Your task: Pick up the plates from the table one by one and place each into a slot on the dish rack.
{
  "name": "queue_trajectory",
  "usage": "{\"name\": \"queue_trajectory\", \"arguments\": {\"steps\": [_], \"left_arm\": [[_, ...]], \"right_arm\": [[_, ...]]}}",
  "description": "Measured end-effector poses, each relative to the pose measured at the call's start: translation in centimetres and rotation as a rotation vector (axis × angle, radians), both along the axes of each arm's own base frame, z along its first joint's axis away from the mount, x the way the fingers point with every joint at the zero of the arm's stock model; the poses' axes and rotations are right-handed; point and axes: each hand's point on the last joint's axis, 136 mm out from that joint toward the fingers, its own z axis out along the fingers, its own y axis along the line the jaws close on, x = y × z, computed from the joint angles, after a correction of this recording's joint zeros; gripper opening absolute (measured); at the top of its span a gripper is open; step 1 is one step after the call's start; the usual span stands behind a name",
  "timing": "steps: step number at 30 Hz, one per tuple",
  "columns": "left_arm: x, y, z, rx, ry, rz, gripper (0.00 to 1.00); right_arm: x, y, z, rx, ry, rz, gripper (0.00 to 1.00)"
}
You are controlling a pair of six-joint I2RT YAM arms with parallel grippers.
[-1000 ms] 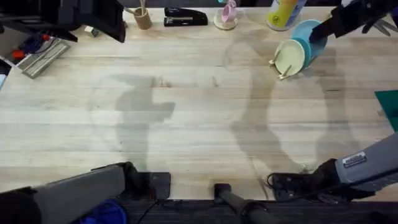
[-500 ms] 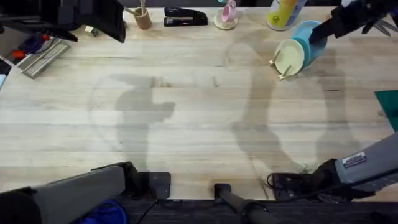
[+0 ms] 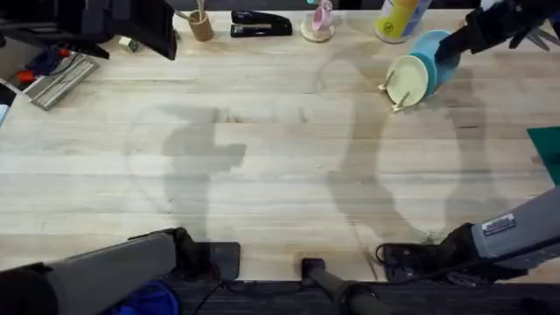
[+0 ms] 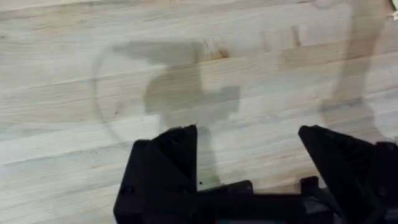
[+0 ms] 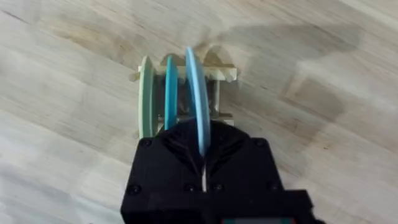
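Observation:
The small wooden dish rack (image 3: 395, 98) stands at the table's (image 3: 280, 175) far right, with plates on edge in it. In the right wrist view a pale yellow plate (image 5: 145, 96), a teal plate (image 5: 171, 90) and a light blue plate (image 5: 195, 87) stand side by side between the rack's pegs (image 5: 219, 73). My right gripper (image 5: 201, 135) is shut on the rim of the light blue plate (image 3: 433, 44), reaching in from the far right (image 3: 448, 48). My left gripper (image 4: 249, 134) hangs open over bare wood, high up toward the back left.
Along the back edge stand a wooden cup of sticks (image 3: 201, 24), a black stapler (image 3: 261, 24), a pink item (image 3: 319, 21) and a yellow bottle (image 3: 401, 17). A grey tray of tools (image 3: 57, 77) lies far left. A teal object (image 3: 547, 147) shows at the right edge.

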Motion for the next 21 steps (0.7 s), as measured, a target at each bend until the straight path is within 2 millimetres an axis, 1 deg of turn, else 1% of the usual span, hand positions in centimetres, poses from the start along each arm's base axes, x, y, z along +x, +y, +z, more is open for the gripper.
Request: {"name": "queue_trajectory", "arguments": {"steps": [6, 12, 17, 21], "left_arm": [[0.0, 0.0, 0.0, 0.000, 0.000, 0.000, 0.995], [0.0, 0.0, 0.0, 0.000, 0.000, 0.000, 0.995], [0.0, 0.0, 0.0, 0.000, 0.000, 0.000, 0.995], [0.0, 0.0, 0.0, 0.000, 0.000, 0.000, 0.995]], "right_arm": [[-0.2, 0.1, -0.2, 0.006, 0.016, -0.008, 0.031], [-0.1, 0.0, -2.2, 0.020, 0.067, -0.013, 0.031], [-0.1, 0.0, -2.4, 0.021, 0.071, -0.013, 0.032], [-0.1, 0.0, -2.4, 0.022, 0.071, -0.016, 0.139]]}}
